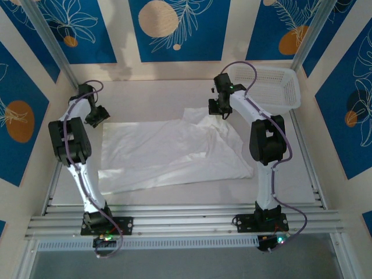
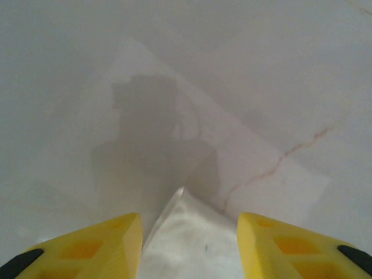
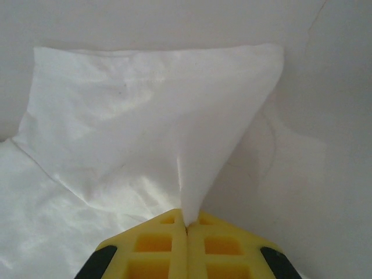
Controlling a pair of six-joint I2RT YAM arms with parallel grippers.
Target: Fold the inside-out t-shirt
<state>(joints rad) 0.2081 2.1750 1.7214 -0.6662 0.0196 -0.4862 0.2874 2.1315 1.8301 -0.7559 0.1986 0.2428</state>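
Note:
The white inside-out t-shirt (image 1: 168,154) lies spread across the middle of the table, rumpled toward its far right. My right gripper (image 1: 220,109) is shut on a pinch of the shirt's far right corner and pulls the cloth (image 3: 151,116) up into a taut peak between the yellow fingers (image 3: 163,244). My left gripper (image 1: 97,116) hovers over the shirt's far left corner. Its yellow fingers (image 2: 104,244) stand open, and a point of cloth (image 2: 192,238) lies on the table between them, untouched.
A white plastic mesh basket (image 1: 270,87) stands at the far right corner, just behind the right arm. The table (image 1: 151,93) is pale marble with a thin reddish vein (image 2: 279,160). Blue patterned walls enclose the workspace.

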